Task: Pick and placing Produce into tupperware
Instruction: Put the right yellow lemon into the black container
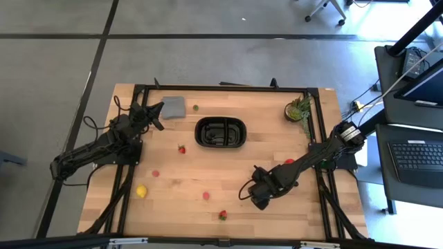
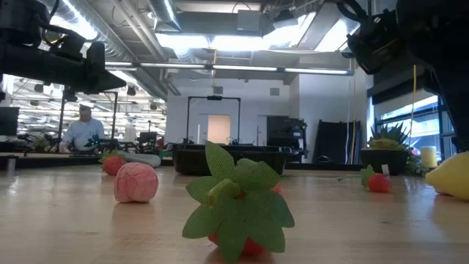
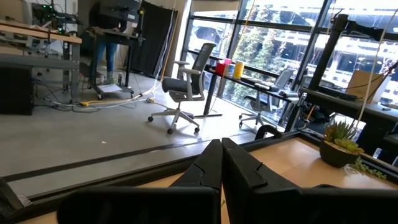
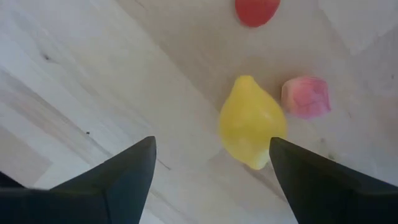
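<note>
The black tupperware tray [image 1: 220, 133] sits at the table's middle, toward the far side. Toy produce lies loose on the wood: a strawberry [image 1: 181, 149], pink pieces [image 1: 156, 173] [image 1: 205, 196], a lemon [image 1: 141, 191], a leafy strawberry [image 1: 222, 215] and a red piece [image 1: 288, 161]. My right gripper [image 1: 257, 197] hangs open above the near right of the table, pointing down. In its wrist view a yellow lemon [image 4: 252, 121] lies below, between and beyond the open fingers [image 4: 130, 174], untouched, with a pink piece [image 4: 305, 96] beside it. My left gripper [image 3: 222, 168] waits shut at the far left.
A flat grey piece [image 1: 173, 106] lies by my left gripper at the far left. A small potted plant [image 1: 297, 111] stands at the far right corner. A black frame [image 1: 221, 88] runs round the table. A pink piece and a leafy strawberry lie between the tray and the near edge.
</note>
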